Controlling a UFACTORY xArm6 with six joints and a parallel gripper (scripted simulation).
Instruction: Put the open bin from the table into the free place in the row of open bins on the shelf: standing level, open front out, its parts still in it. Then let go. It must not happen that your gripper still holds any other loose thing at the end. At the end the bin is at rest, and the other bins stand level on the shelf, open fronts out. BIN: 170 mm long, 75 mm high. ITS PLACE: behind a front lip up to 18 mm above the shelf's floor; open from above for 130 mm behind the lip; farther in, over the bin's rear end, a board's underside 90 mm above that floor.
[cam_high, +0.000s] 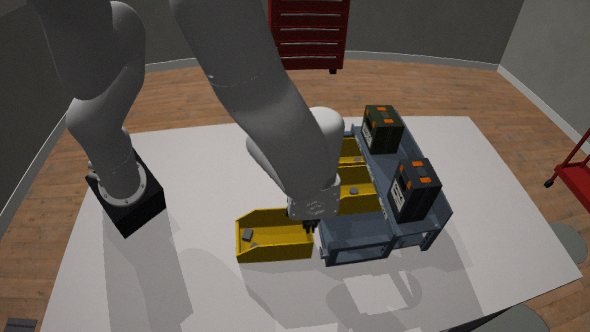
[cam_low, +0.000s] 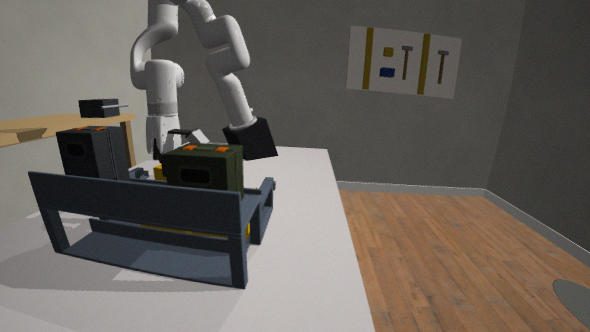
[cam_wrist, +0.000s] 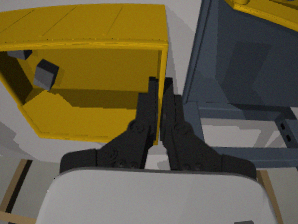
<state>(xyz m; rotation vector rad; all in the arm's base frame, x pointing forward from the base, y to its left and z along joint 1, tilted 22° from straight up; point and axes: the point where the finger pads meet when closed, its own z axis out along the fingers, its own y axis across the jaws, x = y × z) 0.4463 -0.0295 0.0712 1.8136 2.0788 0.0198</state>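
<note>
the pincer (cam_wrist: 160, 106) is clenched on the rear wall of the yellow bin (cam_high: 272, 235), which sits on the tabletop (cam_high: 200, 160) just left of the shelf (cam_high: 350, 235)'s free place, so lifting, placing and releasing all appear left.

From my station I see a flat white rectangular table top (cam_high: 190, 165) carrying three things. The arm's black box-shaped base (cam_high: 131, 210) sits near the table's left side. A yellow open-fronted plastic bin (cam_high: 272, 235) rests on the surface, small grey parts inside, its rear wall just beside the slate-blue shelf unit (cam_high: 432, 200). That unit stands on its legs right of the table's middle.
</note>
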